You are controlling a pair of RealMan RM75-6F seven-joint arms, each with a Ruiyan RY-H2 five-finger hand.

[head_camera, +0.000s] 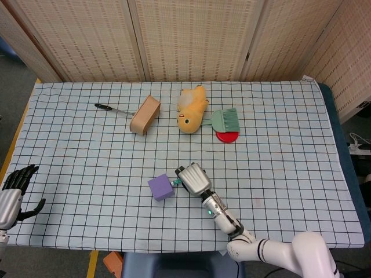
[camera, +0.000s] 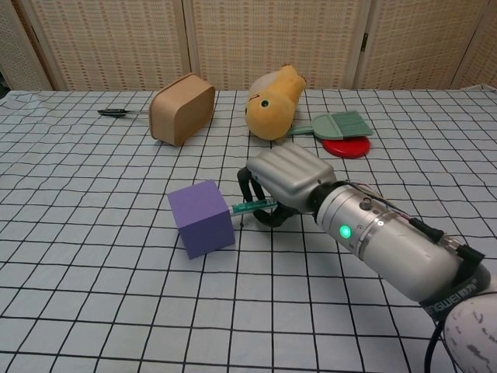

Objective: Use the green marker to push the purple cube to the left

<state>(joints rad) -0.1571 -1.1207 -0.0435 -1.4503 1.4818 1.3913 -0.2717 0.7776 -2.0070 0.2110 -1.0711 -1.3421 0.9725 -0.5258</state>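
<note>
Purple cube (camera: 202,217), green marker (camera: 250,207), blk/wht grid cloth (head_camera: 290,145).

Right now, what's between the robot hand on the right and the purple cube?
Only the green marker, held by the right robot hand, its tip against the purple cube; clearest in the chest view.

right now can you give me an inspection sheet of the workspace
surface: table under a white cloth with a black grid, lying flat.
job's things: purple cube turned askew to the grid; green marker with its tip at the cube's right face.
clutter: wooden box on its side, yellow plush duck, green brush over a red disc, black-handled tool, all at the far side.
hands: right hand holds the marker in curled fingers; left hand over the table's near left corner, holding nothing.
cables: nothing seen on the table.
surroundings: woven screen panels behind.
</note>
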